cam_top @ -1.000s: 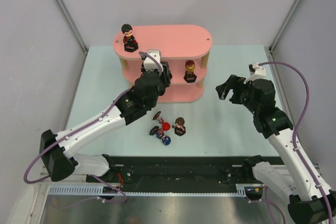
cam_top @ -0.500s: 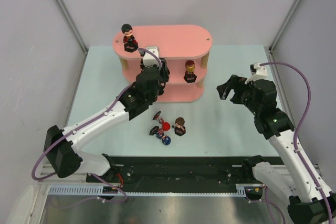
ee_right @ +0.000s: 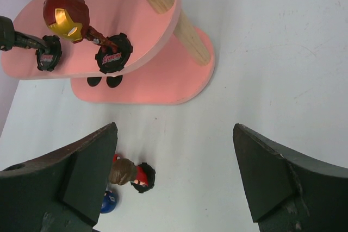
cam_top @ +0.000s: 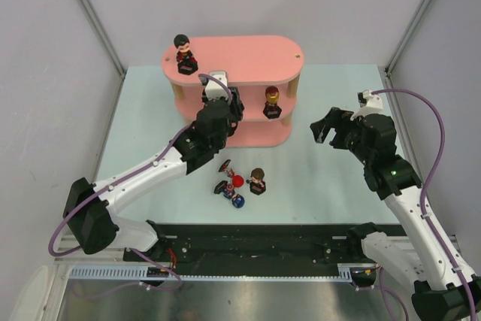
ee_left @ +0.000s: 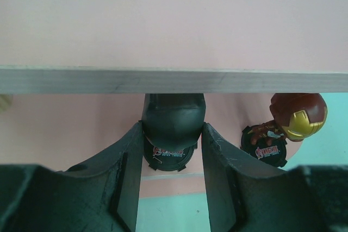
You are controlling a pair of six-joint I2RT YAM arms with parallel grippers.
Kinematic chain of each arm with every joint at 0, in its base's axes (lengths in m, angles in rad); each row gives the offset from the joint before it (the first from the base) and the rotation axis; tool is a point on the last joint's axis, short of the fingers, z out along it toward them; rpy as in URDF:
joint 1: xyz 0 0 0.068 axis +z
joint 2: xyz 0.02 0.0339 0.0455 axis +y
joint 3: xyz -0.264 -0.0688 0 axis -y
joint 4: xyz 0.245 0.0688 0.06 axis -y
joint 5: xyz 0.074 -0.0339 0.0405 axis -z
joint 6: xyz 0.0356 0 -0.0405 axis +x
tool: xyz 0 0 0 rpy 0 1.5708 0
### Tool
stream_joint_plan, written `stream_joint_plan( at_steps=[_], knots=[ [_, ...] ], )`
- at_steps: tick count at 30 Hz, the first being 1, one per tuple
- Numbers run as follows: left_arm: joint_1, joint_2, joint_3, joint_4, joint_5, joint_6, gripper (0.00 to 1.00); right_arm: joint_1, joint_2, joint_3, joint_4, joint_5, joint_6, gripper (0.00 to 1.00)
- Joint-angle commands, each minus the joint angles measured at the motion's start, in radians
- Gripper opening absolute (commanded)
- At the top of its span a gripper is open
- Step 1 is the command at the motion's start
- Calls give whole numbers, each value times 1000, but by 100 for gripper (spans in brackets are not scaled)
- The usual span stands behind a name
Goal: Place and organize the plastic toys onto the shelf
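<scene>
Your left gripper (ee_left: 173,134) has nudged its clamped black-headed figure (ee_left: 174,115) onto the shelf (ee_left: 60,129) beside the red-gold figure (ee_left: 298,115), ready for release; your right gripper (ee_right: 174,177) hangs open.

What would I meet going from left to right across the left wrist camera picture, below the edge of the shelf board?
One finger → black-headed figurine, clamped between the fingers → other finger → red-gold figurine, standing on the pink shelf.
</scene>
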Motion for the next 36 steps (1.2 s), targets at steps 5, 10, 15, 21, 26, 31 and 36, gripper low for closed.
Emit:
stream_joint_plan(
  at_steps=[5, 10, 15, 21, 26, 31, 36],
  knots=[
    [6, -7, -19, 90, -1, -14, 27, -4, -6, 38, 16, 2, -18, 93],
    [6, -2, -26, 96, -4, -15, 27, -4, -8, 38, 15, 2, -20, 93],
    [6, 7, -28, 94, -7, -19, 28, -2, -9, 38, 13, 4, -20, 93],
    [8, 8, -32, 88, -10, -20, 36, -3, -6, 38, 13, 4, -20, 93],
    [6, 12, -35, 82, -16, -20, 50, -4, -6, 38, 15, 4, -20, 93],
    [6, 16, -37, 85, -21, -19, 57, -2, -5, 38, 15, 5, -20, 93],
    [6, 18, -42, 88, -26, -19, 59, -3, -5, 39, 13, 4, -20, 93]
  ],
)
